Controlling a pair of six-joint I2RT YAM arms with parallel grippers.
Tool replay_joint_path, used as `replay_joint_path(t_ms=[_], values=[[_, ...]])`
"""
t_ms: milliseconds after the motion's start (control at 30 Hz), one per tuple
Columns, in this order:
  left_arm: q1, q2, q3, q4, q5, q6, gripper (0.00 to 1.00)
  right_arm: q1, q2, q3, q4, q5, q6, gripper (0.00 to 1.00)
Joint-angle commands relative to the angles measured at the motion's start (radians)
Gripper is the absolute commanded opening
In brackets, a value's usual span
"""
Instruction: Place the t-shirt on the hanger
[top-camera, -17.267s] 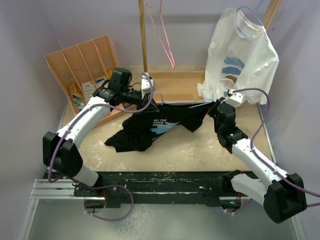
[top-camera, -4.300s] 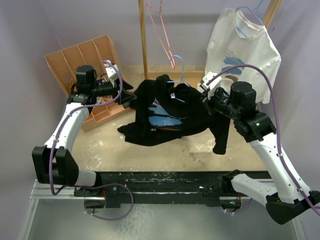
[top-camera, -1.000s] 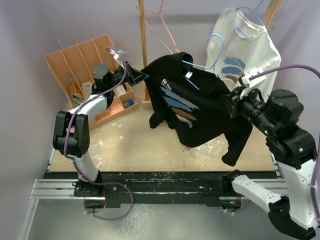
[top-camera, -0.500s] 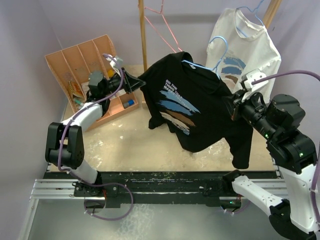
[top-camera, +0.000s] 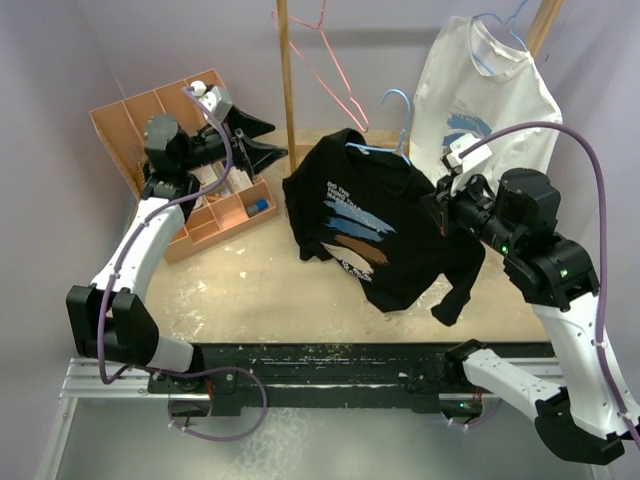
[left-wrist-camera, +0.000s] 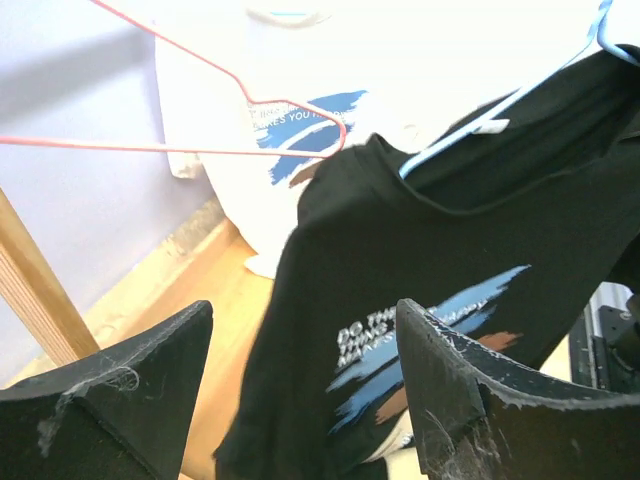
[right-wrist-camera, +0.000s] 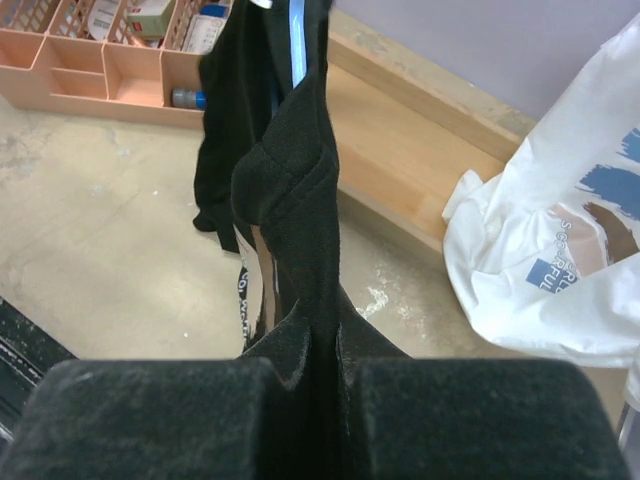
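Two sets of jaws are mine. The left jaws (top-camera: 275, 139) stand wide apart and hold nothing, raised over the orange divided tray (top-camera: 130, 98) and pointing toward the t-shirt (top-camera: 370, 235). The right jaws (right-wrist-camera: 325, 365) are pressed together on a fold of black cloth at the shirt's shoulder. The t-shirt is draped on the hanger (left-wrist-camera: 540, 84), held up over the desk (top-camera: 250, 290) with its print facing out. The tray's compartments hold small packets and a blue-capped bottle (top-camera: 258, 206); the rest I cannot tell.
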Motion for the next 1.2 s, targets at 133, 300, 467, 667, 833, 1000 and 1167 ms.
replay_joint_path(t_ms=[133, 300, 467, 667, 833, 1000, 1167], values=[[-0.035, 0.016, 0.001, 0.003, -0.061, 0.07, 0.76, -0.001, -0.012, 0.024, 0.102, -0.051, -0.011, 0.0], [-0.133, 0.021, -0.072, 0.041, -0.172, 0.098, 0.76, -0.001, -0.008, 0.048, 0.108, -0.062, -0.004, 0.0], [-0.178, 0.061, -0.11, 0.075, -0.265, 0.131, 0.76, -0.001, -0.011, 0.043, 0.112, -0.064, 0.001, 0.0], [-0.18, 0.137, -0.121, 0.144, -0.314, 0.13, 0.71, -0.001, -0.022, 0.04, 0.108, -0.063, 0.009, 0.0], [-0.183, 0.156, -0.126, 0.167, -0.291, 0.102, 0.43, -0.002, -0.023, 0.038, 0.108, -0.054, 0.005, 0.0], [-0.187, 0.149, -0.133, 0.174, -0.271, 0.089, 0.08, -0.001, -0.024, 0.023, 0.116, -0.046, 0.003, 0.0], [-0.188, 0.14, -0.147, 0.191, -0.201, 0.045, 0.0, -0.001, -0.024, 0.005, 0.131, -0.028, 0.008, 0.0]])
